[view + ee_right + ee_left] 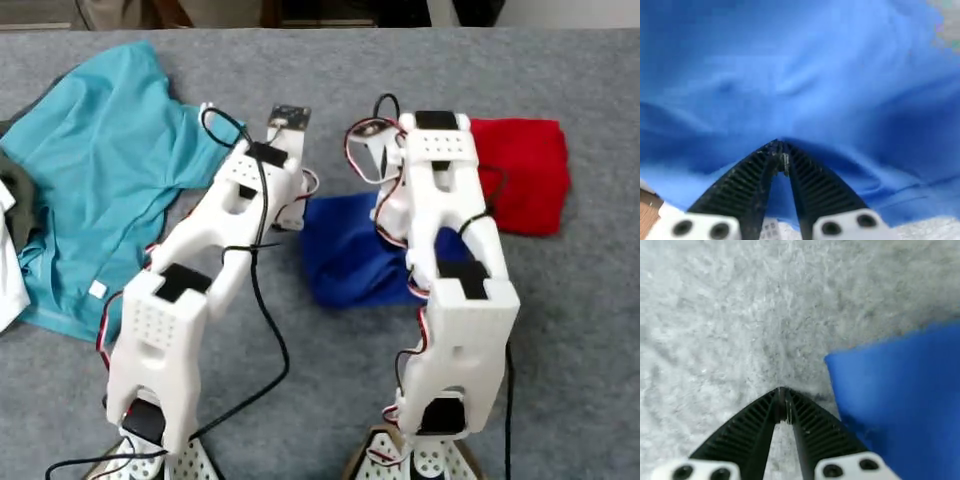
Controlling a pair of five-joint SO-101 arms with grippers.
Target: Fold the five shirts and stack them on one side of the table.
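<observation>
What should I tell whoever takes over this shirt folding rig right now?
Left gripper: shut, empty, tips on the grey table beside the blue shirt.
Right gripper: shut, tips against the blue shirt; whether it pinches cloth is unclear.
Done: red shirt and blue shirt look folded, side by side, not stacked.
To do: teal shirt lies spread out; white garment and dark garment bunched beside it; fold these, stack all.
</observation>
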